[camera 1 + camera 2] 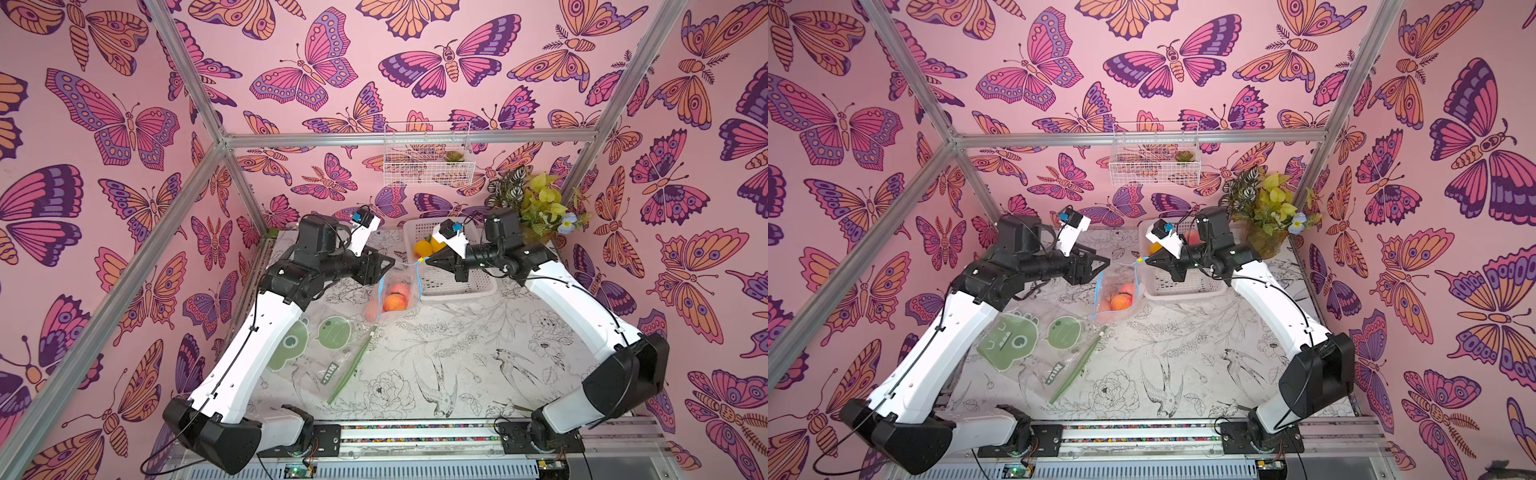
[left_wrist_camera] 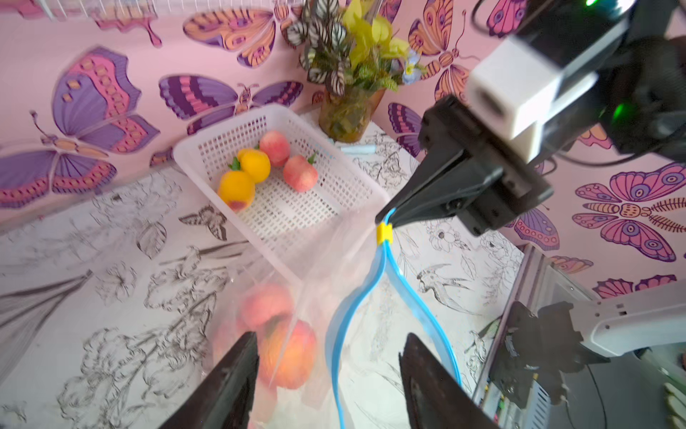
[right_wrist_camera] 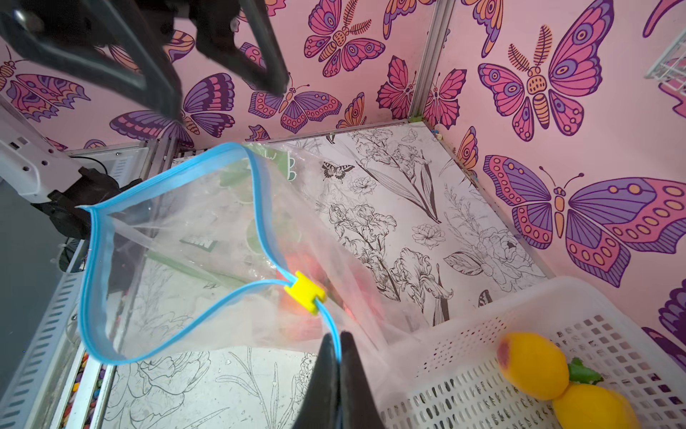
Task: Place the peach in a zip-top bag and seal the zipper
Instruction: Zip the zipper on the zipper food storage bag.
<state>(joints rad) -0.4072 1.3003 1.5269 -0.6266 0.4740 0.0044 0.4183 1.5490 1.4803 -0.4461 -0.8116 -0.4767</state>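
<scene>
The right gripper (image 1: 427,260) is pinching the blue zipper (image 3: 178,334) of a clear bag (image 1: 395,291). Its fingers (image 3: 352,375) are pressing together on the strip just behind the yellow slider (image 3: 305,292), and the same hold is showing in the left wrist view, where the right gripper (image 2: 386,220) is meeting the slider (image 2: 384,234).

The left gripper (image 1: 392,262) is sitting at the far end of the zipper with its fingers (image 2: 230,382) standing well apart and clamping nothing. In the left wrist view one zipper strip is running close along one finger; contact cannot be told. In the right wrist view the left gripper (image 3: 228,100) is hanging above the bag's rim, clear of it.

The bag's mouth is gaping, the two blue strips bowing away from each other in a wide loop. Peaches (image 1: 395,302) are lying inside it, low down, and are showing through the plastic in both top views (image 1: 1121,302) and in the left wrist view (image 2: 287,354).

The bag is hanging between the two grippers, just beside a white basket (image 1: 465,289) on the tabletop (image 1: 478,345). The basket (image 2: 274,110) is holding more fruit (image 2: 245,178), yellow and pink.

A second bag (image 1: 332,357), printed with green cartoon shapes, is lying flat on the tabletop near the left arm. A potted plant (image 1: 536,203) is standing in the far corner.
</scene>
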